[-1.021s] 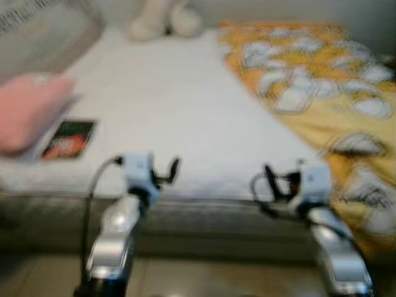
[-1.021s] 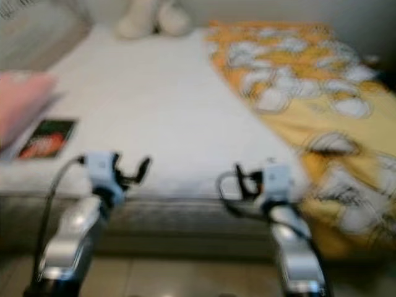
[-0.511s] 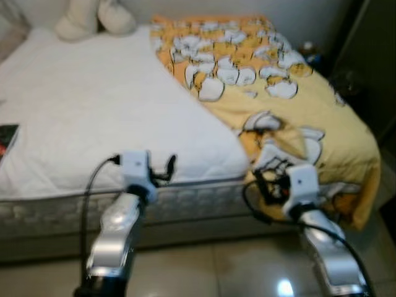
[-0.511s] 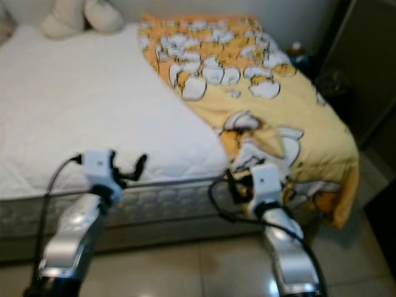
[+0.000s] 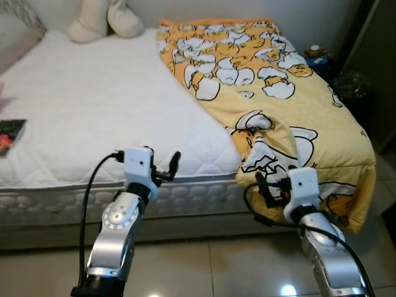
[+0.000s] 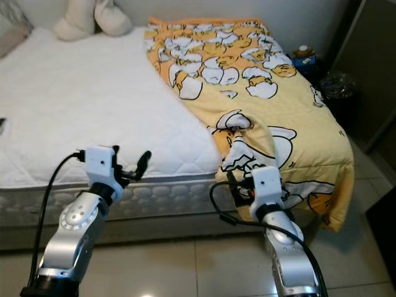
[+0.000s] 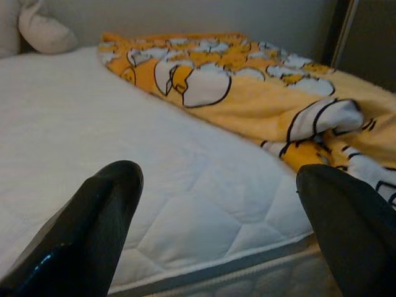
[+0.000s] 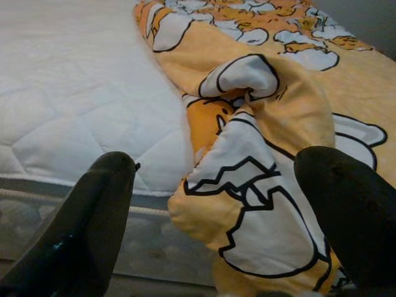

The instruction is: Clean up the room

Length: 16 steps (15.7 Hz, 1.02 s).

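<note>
A yellow blanket (image 5: pixel 278 93) printed with white egg figures covers the right half of a bed with a white quilted mattress (image 5: pixel 99 105). Its near corner (image 8: pixel 247 148) lies bunched and folded over at the foot edge. My right gripper (image 5: pixel 263 189) is open, level with the mattress edge just in front of that bunched corner (image 5: pixel 266 142). My left gripper (image 5: pixel 169 168) is also open, with nothing between its fingers. It hovers at the foot edge of the bare mattress (image 7: pixel 185 185).
Two cream pillows (image 5: pixel 105 18) lie at the head of the bed. A dark book (image 5: pixel 9 133) rests near the mattress's left edge. A nightstand with small items (image 5: pixel 315 54) and a dark cabinet (image 5: pixel 377 55) stand at the right. A tiled floor (image 5: pixel 216 266) lies below.
The whole view has swung right along the bed and the blur has cleared. The pink cushion has left the picture. Both arms keep the same raised pose with open fingers.
</note>
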Motion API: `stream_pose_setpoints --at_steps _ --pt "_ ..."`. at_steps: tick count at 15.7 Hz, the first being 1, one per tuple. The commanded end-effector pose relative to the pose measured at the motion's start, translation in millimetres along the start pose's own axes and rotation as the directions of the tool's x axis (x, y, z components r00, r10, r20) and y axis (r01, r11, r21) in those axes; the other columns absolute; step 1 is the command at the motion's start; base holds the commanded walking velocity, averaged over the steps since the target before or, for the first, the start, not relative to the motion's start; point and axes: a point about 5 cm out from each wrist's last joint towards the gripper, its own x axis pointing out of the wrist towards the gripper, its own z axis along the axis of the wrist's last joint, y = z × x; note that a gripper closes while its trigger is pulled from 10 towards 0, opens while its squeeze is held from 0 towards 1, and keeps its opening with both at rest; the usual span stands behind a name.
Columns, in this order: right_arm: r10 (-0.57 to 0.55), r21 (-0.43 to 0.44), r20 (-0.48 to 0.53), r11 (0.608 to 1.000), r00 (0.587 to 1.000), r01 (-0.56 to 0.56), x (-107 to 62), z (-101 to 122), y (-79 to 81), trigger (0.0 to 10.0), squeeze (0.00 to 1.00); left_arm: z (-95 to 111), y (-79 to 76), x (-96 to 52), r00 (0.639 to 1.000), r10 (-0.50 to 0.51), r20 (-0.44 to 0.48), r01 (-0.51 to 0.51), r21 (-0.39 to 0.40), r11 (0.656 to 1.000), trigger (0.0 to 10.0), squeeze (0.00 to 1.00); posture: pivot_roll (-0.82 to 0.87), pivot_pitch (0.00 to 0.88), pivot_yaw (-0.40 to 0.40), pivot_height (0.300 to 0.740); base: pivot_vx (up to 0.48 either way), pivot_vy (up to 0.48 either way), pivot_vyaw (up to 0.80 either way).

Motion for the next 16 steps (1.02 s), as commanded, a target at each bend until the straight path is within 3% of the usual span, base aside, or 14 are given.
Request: stream_pose_setpoints --at_steps 1,12,15,16 --pt "0.012 0.000 0.015 1.000 1.000 -0.012 2.2 4 1.5 10.0 0.00 2 1.7 0.3 1.000 0.001 0.011 -0.001 0.005 1.000 10.0 0.00 -0.09 0.000 0.074 0.740 0.458 0.000 0.00" --pt "0.111 -0.009 0.014 0.994 0.994 -0.111 6.8 7 10.3 10.0 0.00 -4 8.6 -6.2 0.999 0.051 -0.010 -0.051 -0.006 0.999 10.0 0.00 -0.07 0.000 0.041 0.740 0.443 0.000 0.00" --pt "0.120 0.030 0.004 0.992 0.993 -0.120 9.8 7 11.4 10.0 0.00 -9 10.8 -11.4 0.999 0.048 -0.023 -0.048 -0.008 0.999 10.0 0.00 -0.06 0.000 0.028 0.740 0.000 0.000 0.00" --pt "0.127 0.009 -0.035 0.992 0.991 -0.127 11.0 4 10.3 10.0 0.94 -9 13.0 -15.1 1.000 0.028 -0.011 -0.028 0.002 1.000 10.0 0.00 -0.06 0.000 0.019 0.740 0.000 0.000 0.00"
